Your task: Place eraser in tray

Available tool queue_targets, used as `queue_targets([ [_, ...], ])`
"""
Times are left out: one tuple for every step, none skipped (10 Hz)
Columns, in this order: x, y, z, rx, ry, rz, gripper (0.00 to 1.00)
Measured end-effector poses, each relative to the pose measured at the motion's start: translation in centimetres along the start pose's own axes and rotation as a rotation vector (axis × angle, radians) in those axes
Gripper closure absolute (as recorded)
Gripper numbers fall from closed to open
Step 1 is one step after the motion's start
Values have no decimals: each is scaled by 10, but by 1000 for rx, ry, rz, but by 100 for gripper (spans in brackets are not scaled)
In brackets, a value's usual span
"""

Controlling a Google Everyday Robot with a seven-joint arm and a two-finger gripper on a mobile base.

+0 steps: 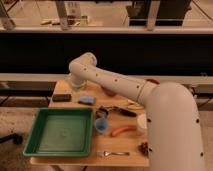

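Observation:
The eraser (62,97), a small dark flat block, lies on the wooden table (125,142) at the back left corner. The light blue block (86,99) lies just to its right. The large green tray (60,132) sits at the front left and holds nothing. My white arm reaches in from the lower right and bends at the elbow (84,64). My gripper (75,84) hangs at the arm's end, above the back left of the table, just above and right of the eraser. It is apart from the eraser.
A small blue cup (101,125) stands right of the tray. An orange carrot-like piece (122,131), a white cup (142,122), a fork (112,153), dark grapes (145,147) and a black tool (119,111) lie on the table's right half. A dark wall runs behind.

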Motion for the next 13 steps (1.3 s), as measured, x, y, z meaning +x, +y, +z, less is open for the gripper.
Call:
queue_targets([
  [0,-4,7,10,-3,-5,20],
  [1,-11,12,21,-4,-8,20],
  [-3,-20,19,30,-10,-15,20],
  [-9,-29,27,35,-16,-23,20],
  [-14,-34,33,36,-21,-30,20],
  [-19,-39,40,36,-28,-37,20],
  [-21,-42,46,33,-34,-39,20],
  [-27,-45,55,24,-42,-44,20],
  [-34,-47,63,15,-47,-47,20],
  [-40,-49,72,2,-45,-50,20],
  [-48,-50,82,-21,-37,-42,20],
  [-56,-52,93,-46,-27,-34,20],
  [-58,-53,99,-64,-11,-11,20],
])
